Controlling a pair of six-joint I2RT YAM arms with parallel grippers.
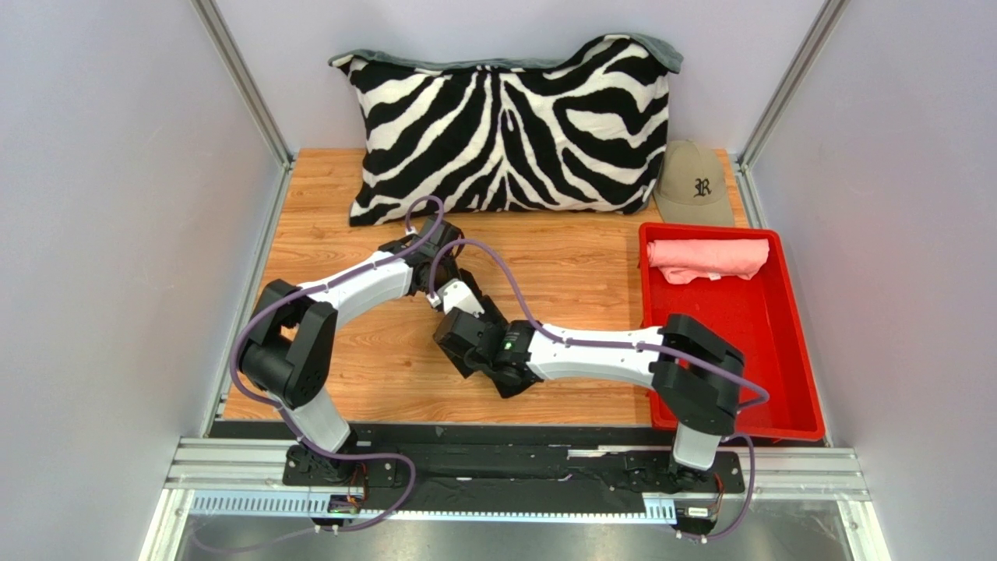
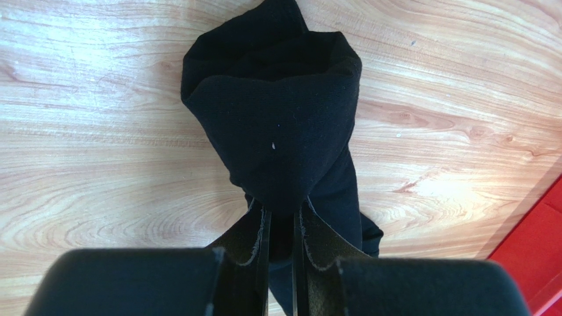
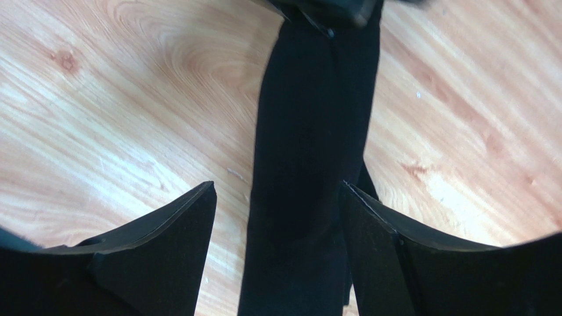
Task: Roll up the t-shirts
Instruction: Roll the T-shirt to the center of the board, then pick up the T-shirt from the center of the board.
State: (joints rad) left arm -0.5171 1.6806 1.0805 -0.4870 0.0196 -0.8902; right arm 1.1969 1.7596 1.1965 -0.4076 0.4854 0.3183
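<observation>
The black t-shirt (image 2: 277, 112) is a narrow bundled strip lying on the wooden table. My left gripper (image 2: 282, 217) is shut on one end of it, with the cloth bunched in a hood shape just past the fingertips. My right gripper (image 3: 277, 197) is open and straddles the same black t-shirt (image 3: 307, 164), which runs between its fingers and touches the right one. In the top view both grippers meet mid-table, left (image 1: 449, 306) and right (image 1: 459, 346), and hide the black shirt. The salmon pink t-shirt (image 1: 708, 257) lies rolled at the far end of the red tray (image 1: 772, 351).
A zebra-striped pillow (image 1: 509, 129) stands at the back of the table. A tan baseball cap (image 1: 693, 185) sits at the back right, behind the tray. The red tray's corner shows in the left wrist view (image 2: 541, 257). Grey walls enclose both sides.
</observation>
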